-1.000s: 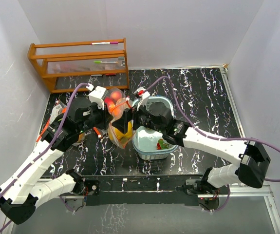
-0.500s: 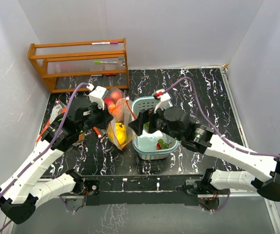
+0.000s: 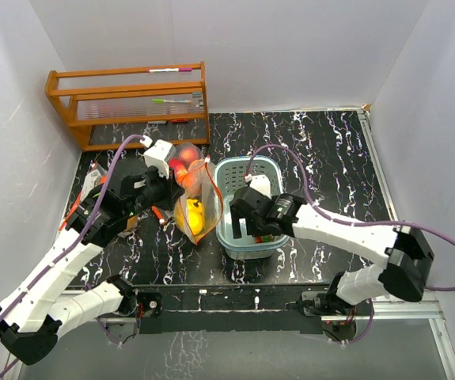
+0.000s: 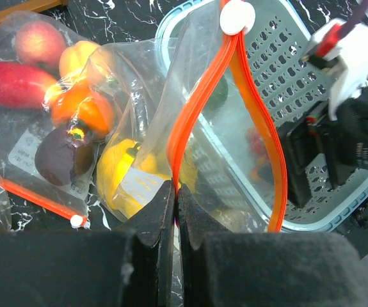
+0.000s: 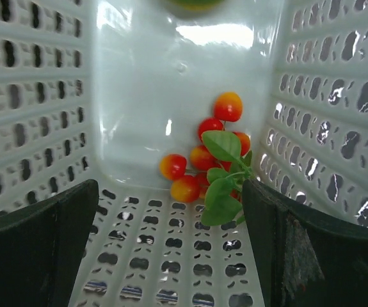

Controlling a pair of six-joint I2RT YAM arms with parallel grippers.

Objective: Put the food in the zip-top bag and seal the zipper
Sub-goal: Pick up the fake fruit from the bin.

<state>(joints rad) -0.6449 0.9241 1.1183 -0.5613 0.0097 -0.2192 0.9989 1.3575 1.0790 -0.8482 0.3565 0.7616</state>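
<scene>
Down on the floor of the teal perforated plastic basket (image 5: 36,96), a leafy cluster of small red-orange toy fruits (image 5: 209,169) is being approached by the wide-open right gripper (image 5: 171,224), just moved there from the clear orange-zippered bag (image 4: 235,147). The bag's rim is being pinched by the clenched left gripper (image 4: 175,198), so another pick is probably being prepared.

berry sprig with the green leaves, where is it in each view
Top external: berry sprig at the near end of the teal basket.
Left wrist: red blur seen through the clear bag, right of centre.
Right wrist: centre right, on the basket floor.
Shared landmark: the teal basket.
</scene>
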